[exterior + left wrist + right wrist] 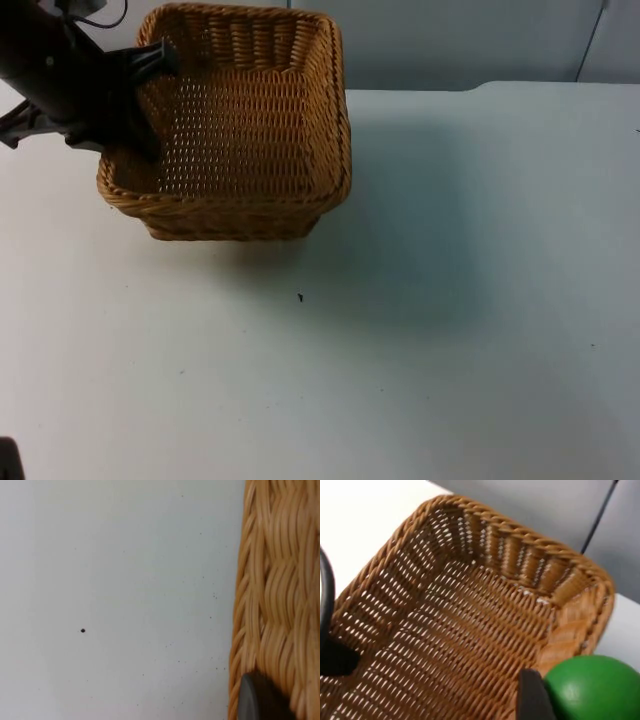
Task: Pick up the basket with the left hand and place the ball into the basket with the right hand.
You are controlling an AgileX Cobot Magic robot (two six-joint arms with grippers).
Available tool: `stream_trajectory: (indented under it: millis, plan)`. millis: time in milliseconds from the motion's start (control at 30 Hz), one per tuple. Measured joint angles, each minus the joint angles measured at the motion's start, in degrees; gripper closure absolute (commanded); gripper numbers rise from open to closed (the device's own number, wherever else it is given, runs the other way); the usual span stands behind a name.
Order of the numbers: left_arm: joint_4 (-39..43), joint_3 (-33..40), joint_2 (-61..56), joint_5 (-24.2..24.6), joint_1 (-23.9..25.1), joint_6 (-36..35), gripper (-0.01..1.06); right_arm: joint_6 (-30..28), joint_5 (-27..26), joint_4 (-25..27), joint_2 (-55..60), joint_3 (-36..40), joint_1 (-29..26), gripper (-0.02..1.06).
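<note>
The wicker basket (pixel 240 130) hangs tilted above the white worktop (pixel 450 330), near the grey partition wall (pixel 450 40), and its shadow falls on the surface to its right and below it. It is square, woven of tan cane, with an open lattice floor and a thick braided rim.

The left end effector (pixel 150 100) comes in from the upper left of the top view and is clamped on the basket's left wall, one finger inside the basket and the other outside. In the left wrist view the basket's braided rim stands close against a black fingertip (pixel 260 700), with the speckled worktop beside it and a small dark speck (pixel 83 630) on it.

The right wrist view looks down into the basket's bare interior. A green ball (pixel 595 687) sits just beside a black fingertip (pixel 532 695) of the right end effector, near the basket's rim; the ball appears held, but I cannot tell how the fingers stand.
</note>
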Motion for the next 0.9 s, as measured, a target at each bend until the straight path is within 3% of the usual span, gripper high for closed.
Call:
stream_trajectory:
  millis: [200,433,633,900]
  plan:
    - [0.0,0.0,0.0,1.1,0.0,0.0,1.05,-0.2,0.2,1.9,4.9,0.0,1.7,1.05]
    - [0.0,0.0,0.0,3.4,0.0,0.0,1.05,-0.3,-5.8,9.8,7.2,0.0,2.1,1.05]
    - [-0.1,0.0,0.0,4.7,0.0,0.0,1.05,-1.0,-7.6,11.9,8.8,0.0,2.2,1.05]
    - [-1.5,0.0,0.0,5.2,0.0,-0.1,1.05,-9.9,-8.0,14.4,11.4,0.0,4.5,1.05]
